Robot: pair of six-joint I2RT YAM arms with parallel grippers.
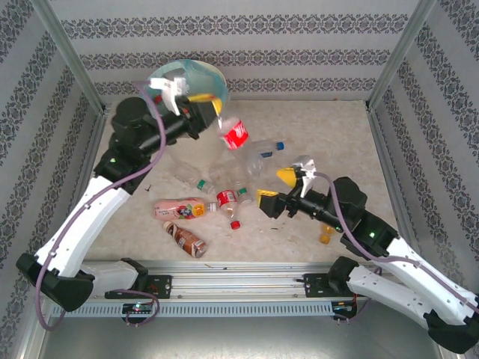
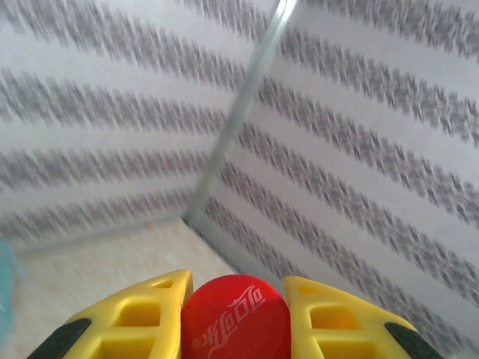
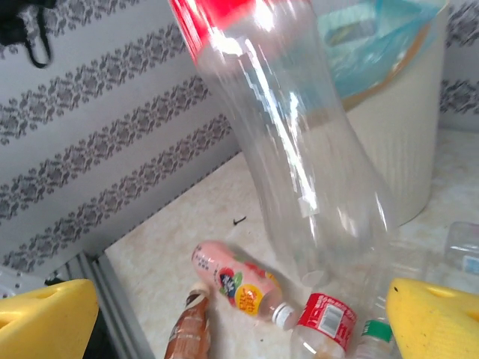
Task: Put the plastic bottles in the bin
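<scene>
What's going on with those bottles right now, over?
Left gripper shut on red-labelled bottle, up beside the bin. Right gripper open, empty. Other bottles lying on table.

The top external camera sits high behind the arm bases, looking down and forward over the surface [image 1: 337,134] to the back wall. The left wrist camera looks past the left pincer [image 2: 236,329], right up against a red-capped bottle [image 2: 236,314], into a wall corner. The right wrist camera looks low across the surface past the right pincer [image 3: 239,329]; with the overhead view it shares the bin [image 3: 412,134] and a pink bottle [image 3: 236,280].
</scene>
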